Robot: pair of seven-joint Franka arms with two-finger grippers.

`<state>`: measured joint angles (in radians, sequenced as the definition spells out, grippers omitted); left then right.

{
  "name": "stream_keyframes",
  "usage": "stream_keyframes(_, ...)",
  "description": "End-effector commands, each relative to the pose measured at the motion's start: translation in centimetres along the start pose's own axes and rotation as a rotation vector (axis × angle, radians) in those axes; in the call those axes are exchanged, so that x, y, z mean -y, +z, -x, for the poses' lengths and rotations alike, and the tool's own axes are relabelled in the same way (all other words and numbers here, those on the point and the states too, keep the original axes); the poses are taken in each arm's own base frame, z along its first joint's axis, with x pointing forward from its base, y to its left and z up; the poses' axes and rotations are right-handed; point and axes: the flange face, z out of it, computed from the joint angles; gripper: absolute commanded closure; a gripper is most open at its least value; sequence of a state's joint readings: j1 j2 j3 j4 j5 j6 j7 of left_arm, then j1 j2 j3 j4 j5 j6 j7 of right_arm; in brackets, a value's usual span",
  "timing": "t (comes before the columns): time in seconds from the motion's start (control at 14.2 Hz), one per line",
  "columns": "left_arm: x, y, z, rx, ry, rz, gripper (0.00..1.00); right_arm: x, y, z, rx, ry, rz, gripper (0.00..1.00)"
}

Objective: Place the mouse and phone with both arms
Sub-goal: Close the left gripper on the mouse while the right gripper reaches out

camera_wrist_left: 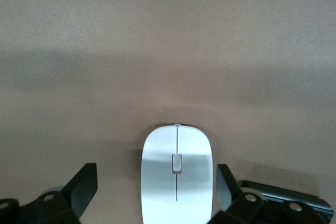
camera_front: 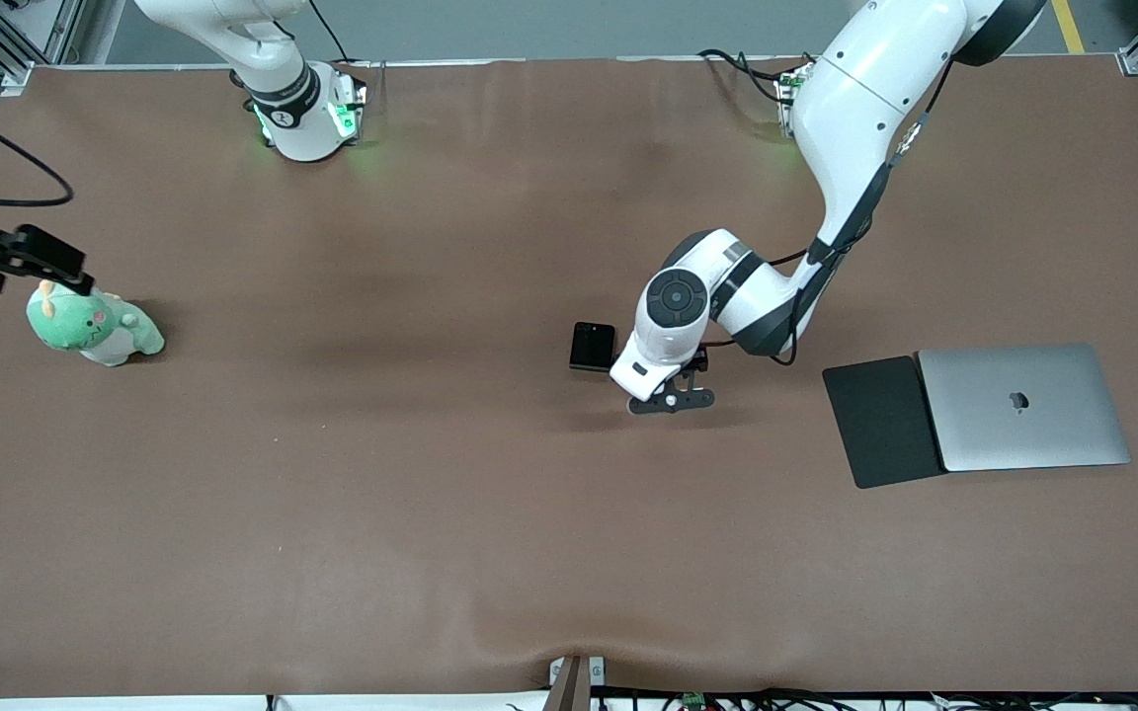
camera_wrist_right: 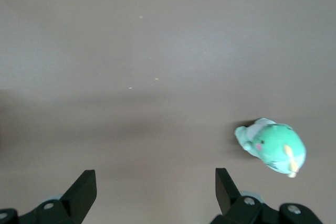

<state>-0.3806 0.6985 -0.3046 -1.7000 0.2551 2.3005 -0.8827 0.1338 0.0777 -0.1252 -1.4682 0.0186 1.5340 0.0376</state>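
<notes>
Front view: mouse (camera_wrist_left: 177,174) under left hand (camera_wrist_left: 157,190).

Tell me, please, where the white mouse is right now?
The mouse lies on the table between the open fingers of the left gripper, hidden under it in the front view, beside the black phone.

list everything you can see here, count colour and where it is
mouse: 1, white, on the table between the left pincer's open fingers, apart from both
phone: 1, black, on the table beside the left pincer
mouse pad: 1, black, toward the left arm's end of the table, partly under the laptop
laptop: 1, silver, closed, beside the mouse pad
plush toy: 1, green and white, toward the right arm's end
table: 1, brown
left pincer: 1, black, open, around the mouse
right pincer: 1, black, open, over bare table near the plush toy
</notes>
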Motion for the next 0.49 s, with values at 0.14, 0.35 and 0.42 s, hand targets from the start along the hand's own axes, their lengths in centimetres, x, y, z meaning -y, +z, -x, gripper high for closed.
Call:
stream_keyframes(0.14,-0.8,1.0,0.1,-0.024,-0.02,0.013,0.0,6.2,2.9,-1.1,0.02,-0.057,-0.003,0.0)
stream_keyframes(0.35,-1.1,2.0,0.4,-0.02,-0.034,0.019,0.0,8.1,4.1,-1.5,0.041,-0.073,-0.021,0.0)
stream_keyframes(0.42,-1.3,2.0,0.5,-0.021,-0.031,0.018,0.0,8.4,4.7,-1.7,0.05,-0.074,-0.038,0.0)
